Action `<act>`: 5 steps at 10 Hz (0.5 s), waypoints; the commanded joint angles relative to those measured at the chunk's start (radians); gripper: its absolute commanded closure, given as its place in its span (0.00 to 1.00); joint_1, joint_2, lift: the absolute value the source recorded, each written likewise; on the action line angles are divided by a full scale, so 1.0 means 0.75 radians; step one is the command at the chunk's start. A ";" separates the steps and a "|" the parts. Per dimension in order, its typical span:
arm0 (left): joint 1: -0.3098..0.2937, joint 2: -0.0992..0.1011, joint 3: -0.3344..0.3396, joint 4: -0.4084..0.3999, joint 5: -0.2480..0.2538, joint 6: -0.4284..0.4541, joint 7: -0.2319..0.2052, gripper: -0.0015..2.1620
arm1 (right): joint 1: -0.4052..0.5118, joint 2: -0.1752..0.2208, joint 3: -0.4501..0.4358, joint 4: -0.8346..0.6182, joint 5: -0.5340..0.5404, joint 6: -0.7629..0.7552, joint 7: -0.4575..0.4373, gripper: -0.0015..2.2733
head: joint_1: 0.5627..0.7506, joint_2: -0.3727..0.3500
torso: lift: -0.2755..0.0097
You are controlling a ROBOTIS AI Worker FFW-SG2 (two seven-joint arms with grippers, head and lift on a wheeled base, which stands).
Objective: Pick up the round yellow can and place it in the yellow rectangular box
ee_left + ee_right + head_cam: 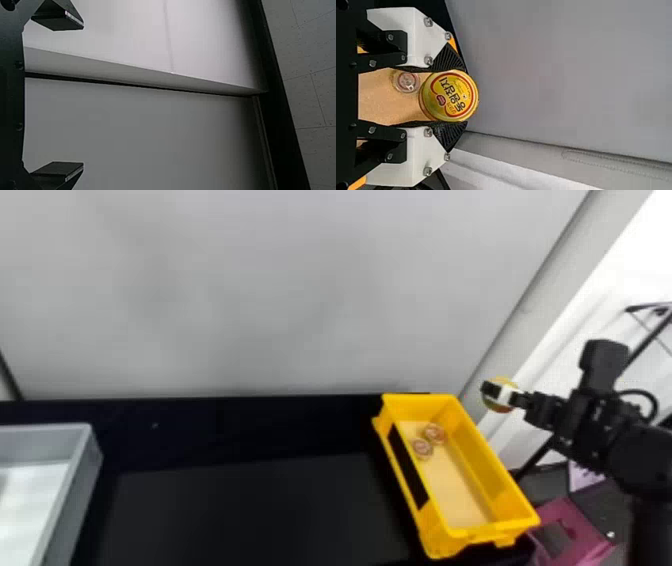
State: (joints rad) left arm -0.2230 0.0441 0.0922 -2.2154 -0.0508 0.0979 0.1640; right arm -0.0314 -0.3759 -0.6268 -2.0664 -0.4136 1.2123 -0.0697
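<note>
Right hand (492, 391) is closed on the round yellow can (451, 95), one finger pressed to each side. The can's printed round face, bordered by a red ring, shows in the right wrist view; it is held in the air, outside the yellow rectangular box (505, 490). The box sits on the black table (240, 510), lower than the hand and to its left. Inside, toward the box's far end, two small round containers (422, 448) (434, 433) lie side by side on the pale bottom. Well apart to the hand's left, at the table's other side, is a grey bin (82, 470). A magenta case (590, 535) lies below the right arm, beside the table. A grey wall panel (250, 290) rises behind the table. Left hand (83, 96) is empty, its two fingers spread wide.
</note>
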 commanded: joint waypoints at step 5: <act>-0.003 -0.001 0.000 -0.004 0.000 0.009 -0.002 0.02 | 0.064 -0.012 -0.064 0.475 -0.058 -0.366 0.074 0.31 | 0.98 0.03 | 0.96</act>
State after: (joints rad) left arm -0.2227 0.0442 0.0959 -2.2196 -0.0507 0.1026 0.1626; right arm 0.0192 -0.3793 -0.6767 -1.8102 -0.4525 0.9889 -0.0341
